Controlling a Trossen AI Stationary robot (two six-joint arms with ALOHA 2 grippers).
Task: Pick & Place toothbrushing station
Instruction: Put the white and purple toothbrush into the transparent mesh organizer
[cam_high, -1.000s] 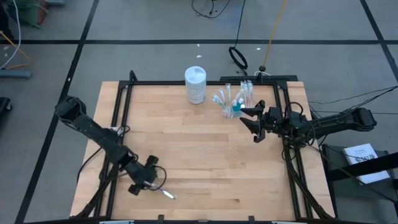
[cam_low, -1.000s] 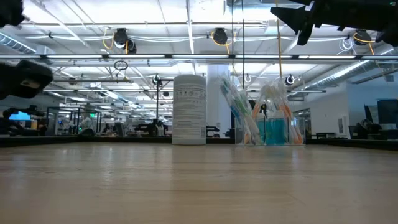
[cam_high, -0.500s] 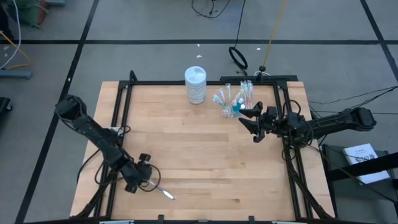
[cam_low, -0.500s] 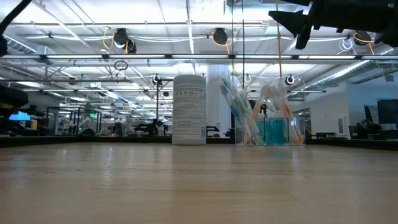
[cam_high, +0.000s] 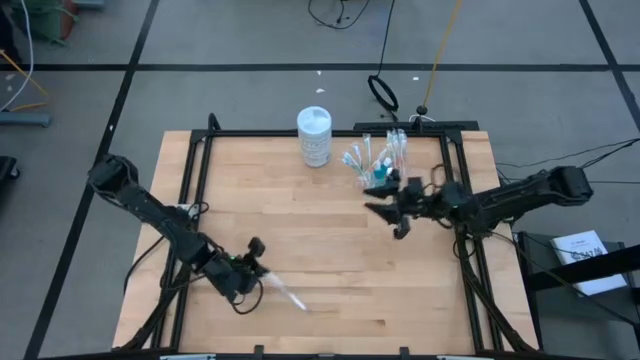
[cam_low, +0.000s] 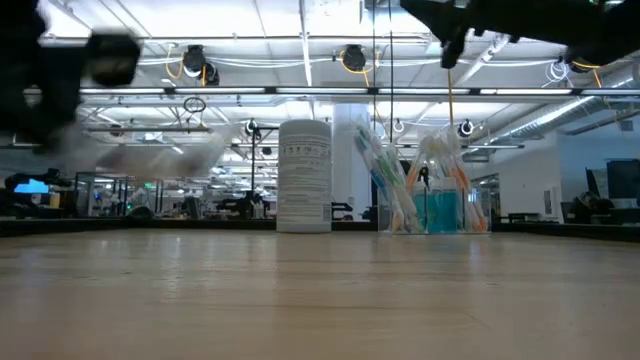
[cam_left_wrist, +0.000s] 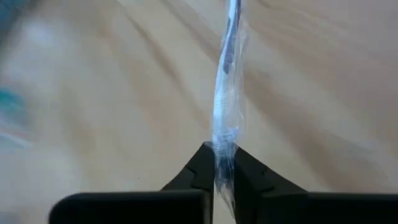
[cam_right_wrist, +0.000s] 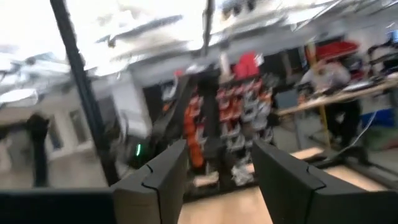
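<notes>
A slim toothbrush in clear wrap (cam_high: 288, 296) sticks out from my left gripper (cam_high: 262, 279), which is shut on it over the table's near left part. In the left wrist view the brush (cam_left_wrist: 225, 93) runs straight out ahead of the fingers. A clear plastic cup (cam_high: 377, 168) holding several toothbrushes and blue tubes stands on its base at the table's far edge, also in the low view (cam_low: 432, 200). My right gripper (cam_high: 386, 217) hangs open above the table just near of the cup, its fingers apart (cam_right_wrist: 219, 149) with nothing between them. My left gripper pinches the wrapped toothbrush near one end (cam_left_wrist: 222, 138) between its two fingertips. The fingers slant down from the table's left and lie along the brush, which pokes out ahead of them toward the table's right. The blur beside the gripper in the low view suggests it is off the table.
A white lidded canister (cam_high: 314, 136) stands at the far edge, left of the cup, and shows in the low view (cam_low: 304, 176). Black frame rails (cam_high: 190, 200) run along the table's left, far and right sides. Bare wood (cam_high: 330, 250) lies between the two grippers.
My left gripper has shut on the toothbrush that lay near the front edge, rolling its wrist and shifting a little toward the right; the brush now points out from the fingers toward the right. My right gripper has moved from the right rail toward the table's middle.
</notes>
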